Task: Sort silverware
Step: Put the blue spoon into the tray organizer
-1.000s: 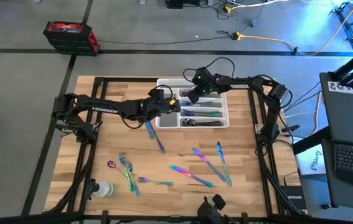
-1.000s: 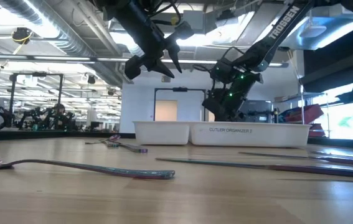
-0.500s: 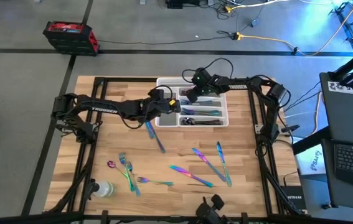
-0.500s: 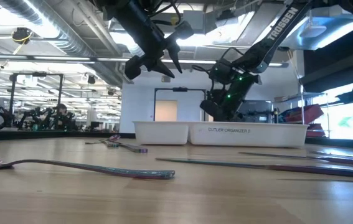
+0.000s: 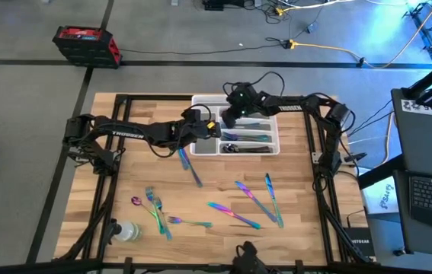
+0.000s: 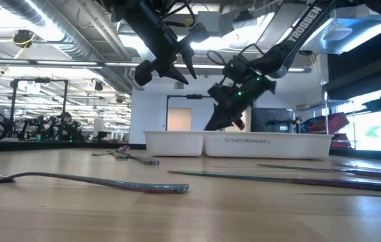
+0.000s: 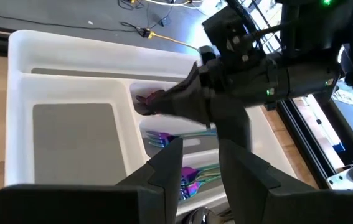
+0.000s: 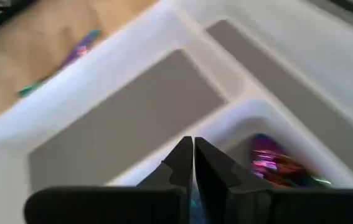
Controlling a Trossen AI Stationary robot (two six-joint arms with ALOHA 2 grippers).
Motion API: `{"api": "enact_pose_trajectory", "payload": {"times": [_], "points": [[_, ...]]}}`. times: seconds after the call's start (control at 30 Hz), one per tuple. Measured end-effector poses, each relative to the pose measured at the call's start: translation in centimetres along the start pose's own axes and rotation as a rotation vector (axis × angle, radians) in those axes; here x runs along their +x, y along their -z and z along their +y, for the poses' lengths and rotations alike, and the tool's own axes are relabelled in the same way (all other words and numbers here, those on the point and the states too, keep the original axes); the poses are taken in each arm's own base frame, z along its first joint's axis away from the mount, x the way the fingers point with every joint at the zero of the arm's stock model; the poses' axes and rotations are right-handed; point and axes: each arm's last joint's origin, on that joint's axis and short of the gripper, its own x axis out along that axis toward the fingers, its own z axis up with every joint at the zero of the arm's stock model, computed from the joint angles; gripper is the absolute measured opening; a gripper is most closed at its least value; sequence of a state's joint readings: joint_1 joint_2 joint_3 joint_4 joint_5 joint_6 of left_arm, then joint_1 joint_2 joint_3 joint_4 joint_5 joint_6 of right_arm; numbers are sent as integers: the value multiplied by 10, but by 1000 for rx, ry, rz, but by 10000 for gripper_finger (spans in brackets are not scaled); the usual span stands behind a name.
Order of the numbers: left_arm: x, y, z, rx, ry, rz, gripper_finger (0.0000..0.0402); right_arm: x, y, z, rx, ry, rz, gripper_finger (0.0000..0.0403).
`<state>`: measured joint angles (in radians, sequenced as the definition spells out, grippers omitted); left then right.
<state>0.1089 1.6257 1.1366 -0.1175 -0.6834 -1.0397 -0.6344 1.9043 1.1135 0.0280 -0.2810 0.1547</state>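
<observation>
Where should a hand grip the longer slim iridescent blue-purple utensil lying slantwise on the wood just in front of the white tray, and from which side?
Grip the slim iridescent blue-purple metal utensil at mid-length, coming straight down from above, with the fingers set across its narrow width. It lies flat and slanted on the wooden table, with a shorter blue utensil against its left side near the tray, but the fingers probably have room to close.

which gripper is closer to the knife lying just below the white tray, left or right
Left. The left gripper hangs at the cutlery organizer's left end, just above that knife. The right gripper is farther back, over the organizer's compartments.
</observation>
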Motion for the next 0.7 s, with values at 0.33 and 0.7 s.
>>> {"api": "enact_pose_trajectory", "payload": {"times": [0.33,0.7], "points": [[-1,1,0,7,-1,5,90,1,20,-4,-38,355,159,0],[-1,2,0,45,-3,8,90,13,21,-1,-55,419,104,0]]}}
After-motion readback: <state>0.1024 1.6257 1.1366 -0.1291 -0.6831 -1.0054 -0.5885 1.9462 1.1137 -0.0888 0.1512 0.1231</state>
